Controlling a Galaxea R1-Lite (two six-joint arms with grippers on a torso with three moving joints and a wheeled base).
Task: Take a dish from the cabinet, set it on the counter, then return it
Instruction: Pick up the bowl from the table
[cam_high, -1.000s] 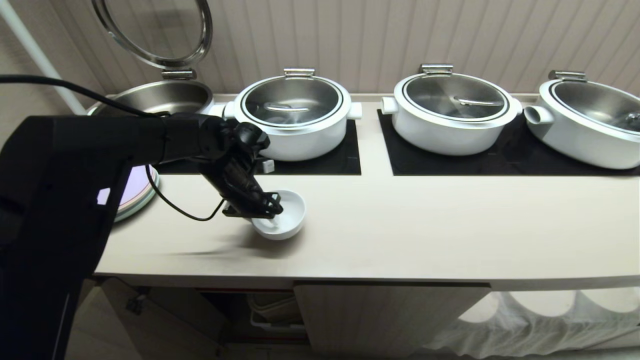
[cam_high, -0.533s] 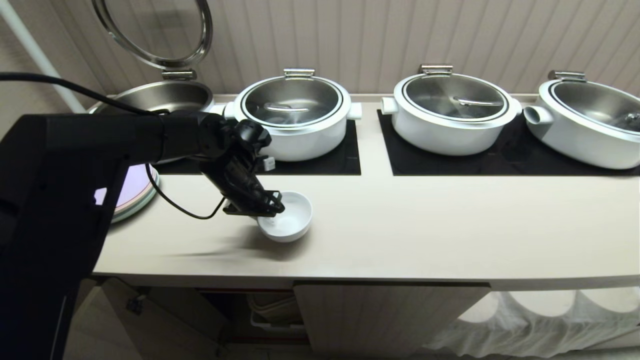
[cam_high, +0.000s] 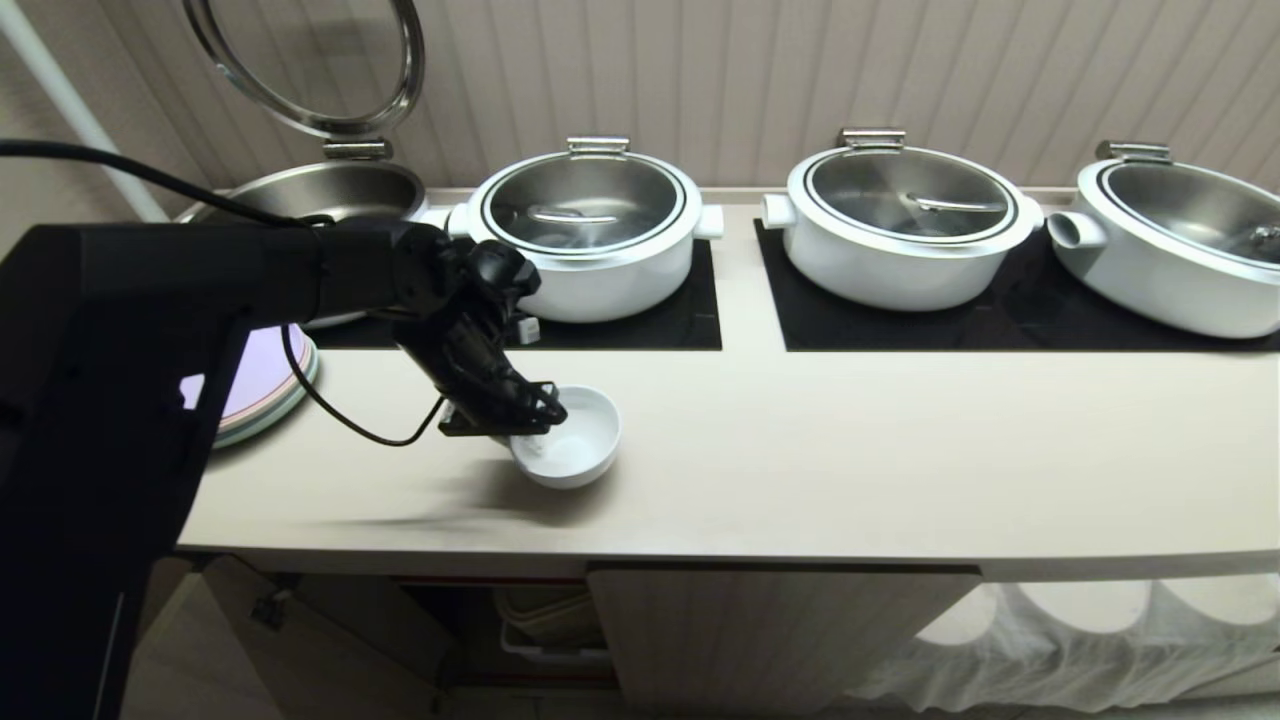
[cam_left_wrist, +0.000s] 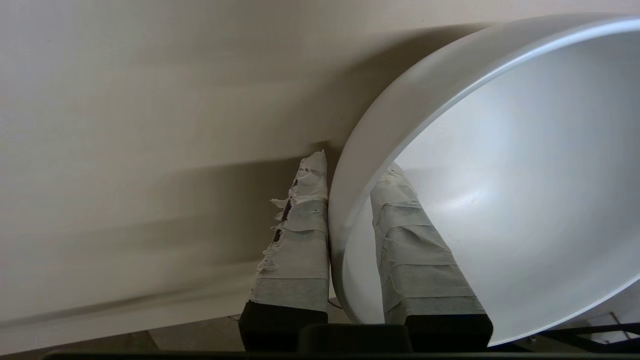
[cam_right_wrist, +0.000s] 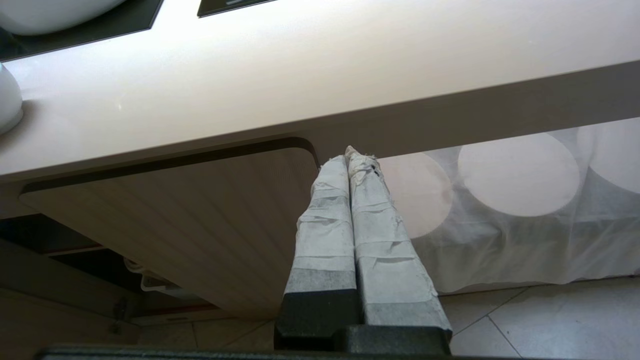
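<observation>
Reaching in from the left and angling down, the left gripper (cam_high: 528, 422) has its jaws clenched on the rim of the dish (cam_high: 578, 450), one taped finger (cam_left_wrist: 417, 240) inside, one outside. The dish sits slightly tilted on the table (cam_high: 850, 450). The right gripper (cam_right_wrist: 350, 165) hangs below the table edge, jaws pressed together.

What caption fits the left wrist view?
Left end effector pinching the white bowl's rim, one finger inside, one outside, over the counter.
</observation>
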